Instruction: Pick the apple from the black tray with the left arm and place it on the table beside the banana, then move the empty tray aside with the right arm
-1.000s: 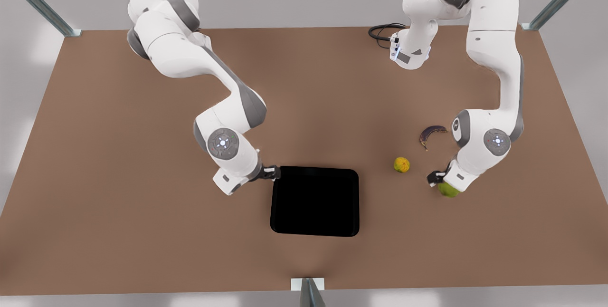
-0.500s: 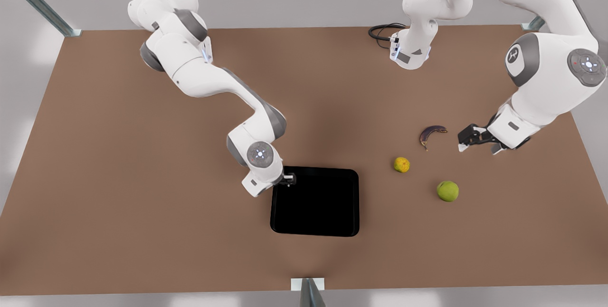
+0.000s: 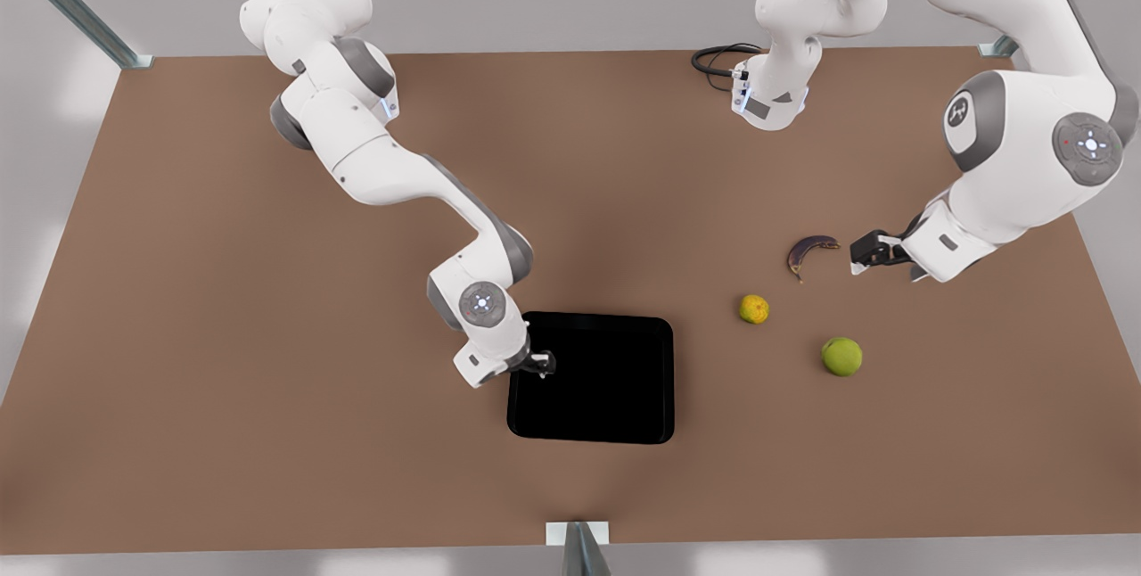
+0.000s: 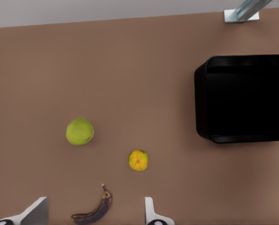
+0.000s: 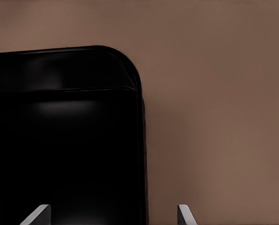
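The yellow-green apple (image 3: pixel 841 356) (image 4: pixel 79 131) lies free on the brown table (image 3: pixel 267 291), a short way in front of the dark banana (image 3: pixel 809 250) (image 4: pixel 95 211). My left gripper (image 3: pixel 869 252) (image 4: pixel 92 213) hovers open just to the front view's right of the banana, holding nothing. The black tray (image 3: pixel 590 377) (image 4: pixel 242 98) (image 5: pixel 60 140) is empty. At the tray's edge on the front view's left, near its far corner, my right gripper (image 3: pixel 539 364) (image 5: pixel 111 214) stands open, and the rim runs between its fingers.
A small yellow-orange fruit (image 3: pixel 753 308) (image 4: pixel 138 160) lies between the tray and the banana. A black cable (image 3: pixel 718 59) coils at the back by an arm base. A metal post (image 3: pixel 578 549) stands at the table's front edge.
The left gripper let go of the apple, rose and moved back to beside the banana. The right gripper slid onto the tray's edge and a little toward the front.
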Robot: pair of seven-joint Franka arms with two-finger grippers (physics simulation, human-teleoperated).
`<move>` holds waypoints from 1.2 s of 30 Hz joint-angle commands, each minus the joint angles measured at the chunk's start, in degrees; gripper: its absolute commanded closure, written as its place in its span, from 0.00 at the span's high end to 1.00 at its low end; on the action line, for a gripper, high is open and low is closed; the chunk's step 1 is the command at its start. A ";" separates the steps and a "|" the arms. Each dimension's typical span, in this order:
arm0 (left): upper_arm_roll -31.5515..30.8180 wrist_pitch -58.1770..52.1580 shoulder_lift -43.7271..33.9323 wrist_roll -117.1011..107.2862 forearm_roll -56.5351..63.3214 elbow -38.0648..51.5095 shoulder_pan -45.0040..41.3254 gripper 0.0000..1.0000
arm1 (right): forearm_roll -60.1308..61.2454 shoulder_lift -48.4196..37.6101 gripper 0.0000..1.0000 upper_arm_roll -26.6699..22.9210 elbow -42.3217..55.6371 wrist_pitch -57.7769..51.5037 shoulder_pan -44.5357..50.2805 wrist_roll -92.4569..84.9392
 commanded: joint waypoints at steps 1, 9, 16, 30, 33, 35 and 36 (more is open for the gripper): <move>0.16 -0.24 -0.02 0.51 -0.03 0.01 0.07 1.00 | -0.36 0.40 1.00 0.03 0.03 2.88 0.04 1.64; 0.43 0.20 1.29 0.68 0.06 0.10 1.92 1.00 | -0.45 2.43 0.99 -0.05 0.03 3.23 0.13 1.64; 0.25 0.20 1.21 0.51 0.14 0.19 1.74 1.00 | -0.45 2.95 0.54 0.03 0.03 3.23 0.13 1.73; -0.10 0.20 0.94 0.42 0.14 0.54 1.04 1.00 | -0.19 0.32 0.11 2.14 0.03 0.07 -0.04 1.56; -0.10 0.29 1.03 0.42 0.14 0.63 0.95 1.00 | -0.10 -0.91 0.10 2.41 0.03 -1.78 -0.13 1.56; -0.19 0.29 0.94 0.24 0.14 0.71 0.34 1.00 | -0.10 -3.02 0.11 2.58 -0.32 -5.64 -0.04 -1.60; -0.19 0.38 1.21 0.24 0.23 0.54 0.16 1.00 | -0.01 -4.78 0.11 3.55 -0.67 -10.47 -0.04 -2.31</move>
